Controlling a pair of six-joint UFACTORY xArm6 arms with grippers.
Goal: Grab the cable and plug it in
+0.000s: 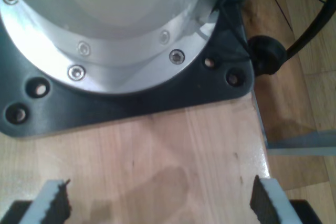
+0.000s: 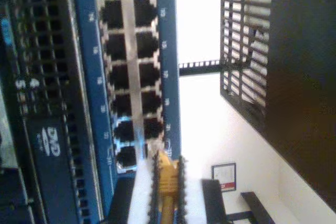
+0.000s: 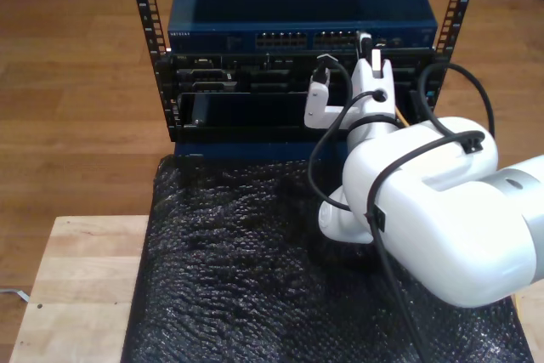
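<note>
Listing what you have, nearest item first.

1. First gripper. Jaws stand wide apart with nothing between them, over bare wooden tabletop. Just beyond sits a black base plate carrying a bolted metal arm base. No cable lies near these jaws, so count this arm out of the coming move.

2. Second gripper. Jaws are clamped on the cable; the yellow-orange length runs between the two serrated pads, and what looks like a pale plug tip pokes out ahead of them. In the exterior view you find this gripper raised to the rack, with a sliver of orange cable beside the arm.

3. Switch, blue-faced, with two columns of dark ports. The plug tip sits close in front of the nearest ports, by the end of the block.

4. Relation that matters. The cable's long axis points out of the jaws straight toward the switch face, so your next move is probably a short push along that axis. Whether the tip is lined up with one port or resting on the divider between two, the blur does not let you tell; check that first. A plug pushed off-centre would likely catch on the metal frame.

5. Farthest: wooden floor behind the rack.
</note>
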